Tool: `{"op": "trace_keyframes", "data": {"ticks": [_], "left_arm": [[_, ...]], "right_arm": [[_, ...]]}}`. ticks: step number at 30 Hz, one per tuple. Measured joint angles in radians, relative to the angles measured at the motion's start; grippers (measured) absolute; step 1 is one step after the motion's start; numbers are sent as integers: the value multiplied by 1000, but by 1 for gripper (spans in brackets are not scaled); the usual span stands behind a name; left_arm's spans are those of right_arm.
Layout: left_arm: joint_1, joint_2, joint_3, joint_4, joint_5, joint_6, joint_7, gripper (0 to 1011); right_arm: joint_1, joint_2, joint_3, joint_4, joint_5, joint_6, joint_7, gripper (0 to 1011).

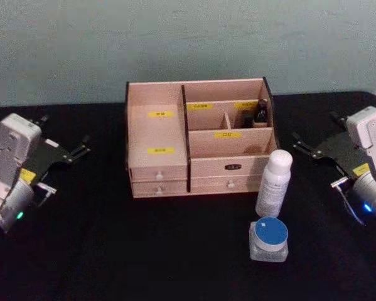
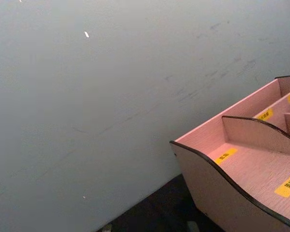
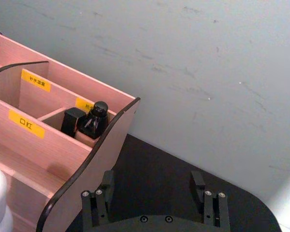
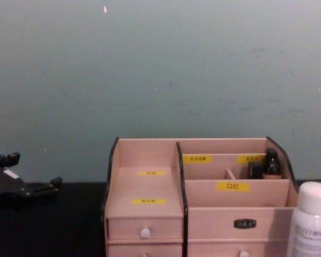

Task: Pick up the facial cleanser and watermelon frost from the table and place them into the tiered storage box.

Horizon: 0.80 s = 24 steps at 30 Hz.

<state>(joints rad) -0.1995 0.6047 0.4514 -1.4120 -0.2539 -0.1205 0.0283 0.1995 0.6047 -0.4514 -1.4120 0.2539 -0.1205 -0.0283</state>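
Note:
The facial cleanser (image 1: 273, 182), a tall white bottle, stands upright on the black table just in front of the tiered storage box's (image 1: 156, 135) right corner. It also rises at the chest view's lower right (image 4: 312, 219). The watermelon frost (image 1: 268, 239), a squat jar with a blue lid, sits a little nearer to me than the bottle. My left gripper (image 1: 63, 132) hovers open to the left of the box, holding nothing. My right gripper (image 3: 152, 183) is open and empty to the right of the box, behind and to the right of the bottle.
Two small dark bottles (image 3: 94, 121) stand in the right compartment of the box's middle row. The box's other compartments look bare, and its small drawers (image 4: 145, 227) are closed. A grey-green wall (image 4: 160, 69) rises close behind the table. Open black tabletop lies at the front left.

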Motion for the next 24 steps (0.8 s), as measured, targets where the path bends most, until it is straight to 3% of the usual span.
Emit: {"op": "trace_keyframes", "data": {"ticks": [24], "left_arm": [[0, 0, 0, 0, 0, 0, 0, 1001]], "right_arm": [[0, 0, 0, 0, 0, 0, 0, 1000]]}}
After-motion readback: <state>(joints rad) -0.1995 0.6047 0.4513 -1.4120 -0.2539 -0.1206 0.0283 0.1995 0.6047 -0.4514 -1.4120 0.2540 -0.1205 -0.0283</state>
